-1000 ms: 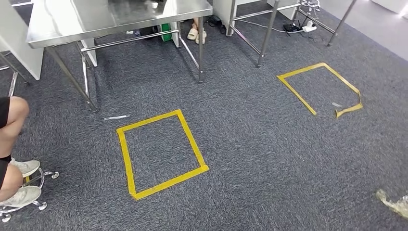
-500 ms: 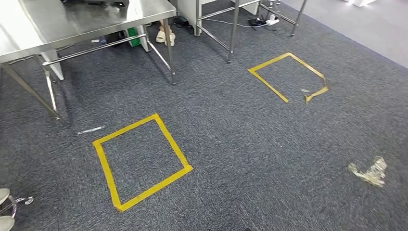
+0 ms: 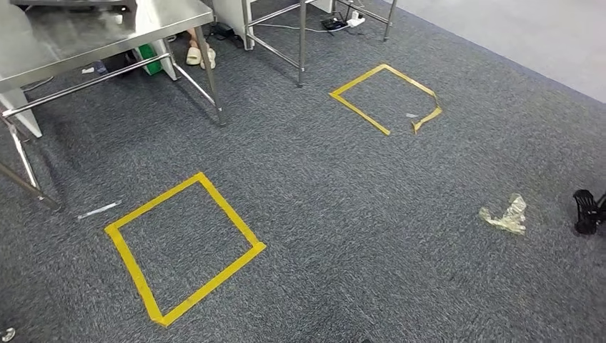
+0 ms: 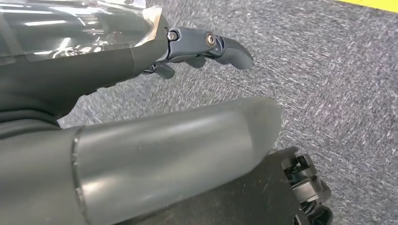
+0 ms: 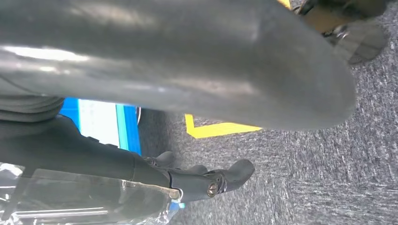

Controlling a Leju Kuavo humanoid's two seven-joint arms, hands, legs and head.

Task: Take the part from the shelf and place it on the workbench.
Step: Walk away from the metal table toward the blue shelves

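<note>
While both arms are hanging over carpet, left hand (image 4: 206, 47) and right hand (image 5: 211, 180) are showing fingers loosely apart, holding nothing; bench (image 3: 78, 32) sitting upper left, likely still the walking leg.

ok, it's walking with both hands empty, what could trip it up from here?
1. The crumpled plastic wrap lies loose on the carpet; a foot could slip or snag on it.
2. The far tape square has a torn, curled corner that might catch a sole.
3. The table legs stand close on the left, so a wide turn may clip them.
</note>
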